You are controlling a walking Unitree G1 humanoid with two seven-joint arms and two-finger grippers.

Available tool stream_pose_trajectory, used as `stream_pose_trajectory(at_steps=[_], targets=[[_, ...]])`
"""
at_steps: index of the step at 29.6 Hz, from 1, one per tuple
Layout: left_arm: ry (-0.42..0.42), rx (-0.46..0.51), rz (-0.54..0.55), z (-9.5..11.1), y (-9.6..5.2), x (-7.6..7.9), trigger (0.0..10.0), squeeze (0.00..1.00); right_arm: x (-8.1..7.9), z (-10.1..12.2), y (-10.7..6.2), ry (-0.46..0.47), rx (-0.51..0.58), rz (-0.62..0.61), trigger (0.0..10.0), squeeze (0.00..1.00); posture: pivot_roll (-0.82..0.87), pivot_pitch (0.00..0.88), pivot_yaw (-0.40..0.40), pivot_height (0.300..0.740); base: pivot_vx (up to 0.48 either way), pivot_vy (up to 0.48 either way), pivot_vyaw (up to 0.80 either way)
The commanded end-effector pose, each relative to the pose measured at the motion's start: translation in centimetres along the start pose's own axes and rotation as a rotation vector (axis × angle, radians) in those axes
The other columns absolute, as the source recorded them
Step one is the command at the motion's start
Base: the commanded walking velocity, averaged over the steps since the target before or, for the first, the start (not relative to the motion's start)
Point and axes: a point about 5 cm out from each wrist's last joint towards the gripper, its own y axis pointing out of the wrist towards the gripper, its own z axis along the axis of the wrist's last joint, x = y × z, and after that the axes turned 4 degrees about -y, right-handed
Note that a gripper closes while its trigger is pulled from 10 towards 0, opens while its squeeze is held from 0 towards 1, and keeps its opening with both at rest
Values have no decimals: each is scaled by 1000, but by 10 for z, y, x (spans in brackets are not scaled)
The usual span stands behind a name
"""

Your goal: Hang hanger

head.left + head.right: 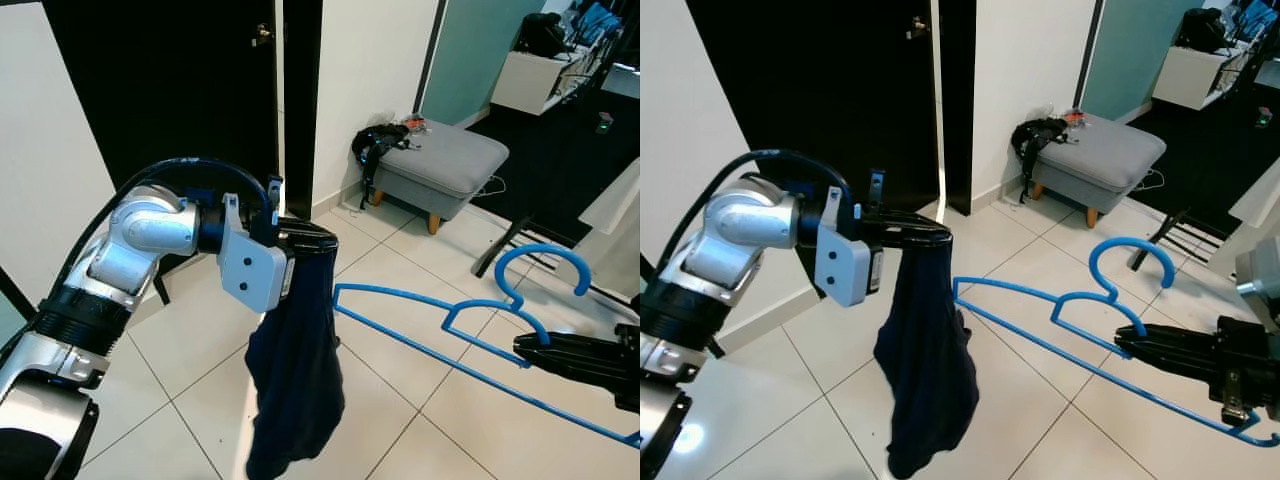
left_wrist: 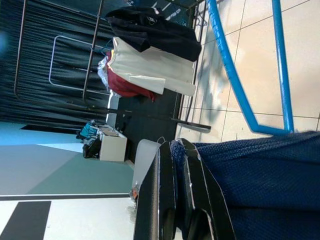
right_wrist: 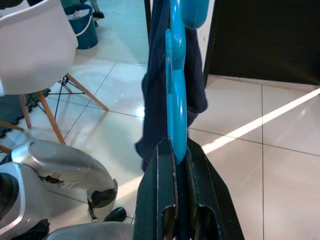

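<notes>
Left pincer (image 1: pixel 318 240) is raised at mid-height, fingers clamped on the top edge of a dark navy garment (image 1: pixel 292 380), which hangs straight down from it above the tiled floor (image 1: pixel 200 360). Right pincer (image 1: pixel 1130 347) reaches in from the opposite side, fingers closed on the neck of a blue hanger (image 1: pixel 1080 330), just below its hook (image 1: pixel 1127 262). The hanger is held roughly level in the air, its far corner close beside the garment; contact between the two cannot be confirmed. Beyond both arms, a grey footstool (image 1: pixel 440 165) with dark items on it stands by the white wall. In the left wrist view, a clothes rack (image 2: pixel 145 60) carries hung clothing.
</notes>
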Motion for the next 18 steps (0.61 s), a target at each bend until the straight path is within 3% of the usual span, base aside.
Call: stream_pose_trajectory(at_steps=[1,9,18], targets=[[32,-13,-20,1,-3,-4,10000,0,0,2,-5,-11,-21,-9,10000,0,-80,34,-2,740,0,0,0],[56,1,-6,4,-4,-11,10000,0,0,-7,-14,13,-92,-51,10000,0,-84,36,1,740,0,0,0],[82,17,-11,7,-1,-10,10000,0,-3,-3,-13,3,-80,-36,10000,0,-84,39,5,740,0,0,0]])
